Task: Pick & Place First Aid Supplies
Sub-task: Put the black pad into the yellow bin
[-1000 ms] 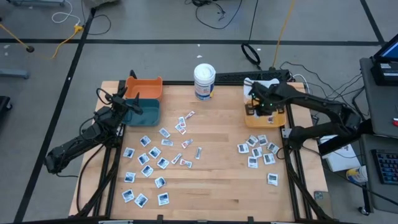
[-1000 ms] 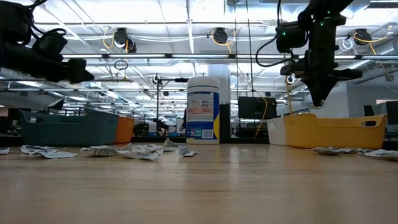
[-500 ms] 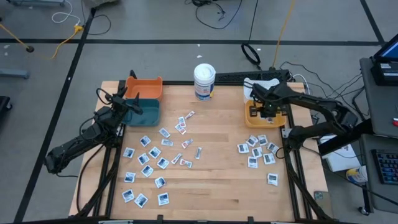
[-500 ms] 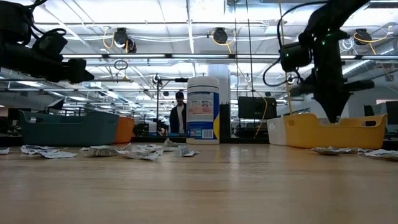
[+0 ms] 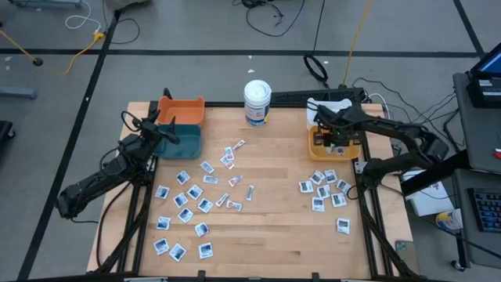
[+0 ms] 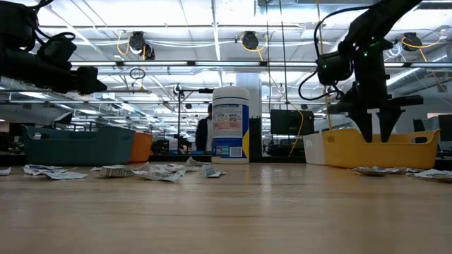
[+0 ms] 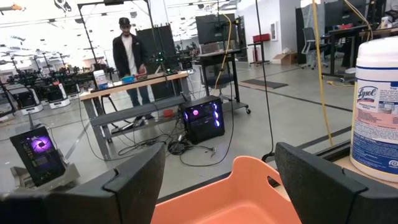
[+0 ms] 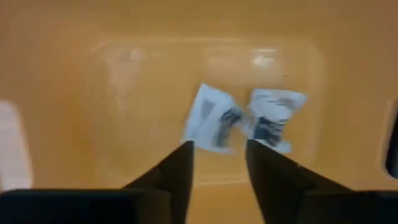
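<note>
Many small white-and-blue first aid packets lie flat on the wooden table, in a wide scatter at the left (image 5: 196, 196) and a smaller cluster at the right (image 5: 325, 188). My right gripper (image 5: 338, 139) points down over the yellow bin (image 5: 315, 150) at the far right, open, with its fingertips (image 6: 368, 135) at rim height. Below it, two packets (image 8: 214, 121) (image 8: 273, 118) show against the bin's floor. My left gripper (image 7: 221, 168) waits open and level above the orange bin (image 5: 182, 110) at the far left.
A tall white tub with a blue label (image 5: 257, 102) stands at the far middle edge. A teal bin (image 5: 178, 139) sits in front of the orange one, and a white bin (image 5: 329, 104) behind the yellow one. Bare wood lies between the two packet clusters.
My right gripper has sunk toward the yellow bin, shifting a little toward the table's right edge. Its fingers, shut a second ago, now stand apart over the bin.
</note>
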You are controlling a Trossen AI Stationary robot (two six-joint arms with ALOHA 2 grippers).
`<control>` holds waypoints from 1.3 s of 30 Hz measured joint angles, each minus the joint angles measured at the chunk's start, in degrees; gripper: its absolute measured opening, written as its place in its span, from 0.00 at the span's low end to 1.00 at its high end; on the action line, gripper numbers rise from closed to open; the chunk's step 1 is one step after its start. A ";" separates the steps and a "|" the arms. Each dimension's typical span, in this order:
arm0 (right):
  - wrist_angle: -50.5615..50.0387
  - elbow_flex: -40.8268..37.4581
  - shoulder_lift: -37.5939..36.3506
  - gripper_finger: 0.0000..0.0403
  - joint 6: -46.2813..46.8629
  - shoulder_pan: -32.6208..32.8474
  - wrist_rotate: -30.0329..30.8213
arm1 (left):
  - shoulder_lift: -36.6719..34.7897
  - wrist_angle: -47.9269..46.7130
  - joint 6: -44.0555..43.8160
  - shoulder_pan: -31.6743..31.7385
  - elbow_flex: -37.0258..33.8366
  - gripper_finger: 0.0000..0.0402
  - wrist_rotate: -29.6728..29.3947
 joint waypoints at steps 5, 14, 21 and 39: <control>-2.46 2.77 -1.80 0.52 1.10 0.23 -1.97 | -0.01 0.00 0.00 0.01 0.00 0.77 0.00; -15.59 9.54 -3.03 0.51 11.73 3.51 -5.81 | 0.00 0.00 0.00 0.01 -0.02 0.77 0.00; -19.21 13.42 -3.03 0.51 17.58 7.32 -6.63 | -0.01 0.00 0.00 0.02 -0.01 0.77 0.00; -17.87 13.66 -3.00 0.50 44.69 51.35 -13.59 | -0.01 0.00 0.00 0.01 -0.01 0.77 0.01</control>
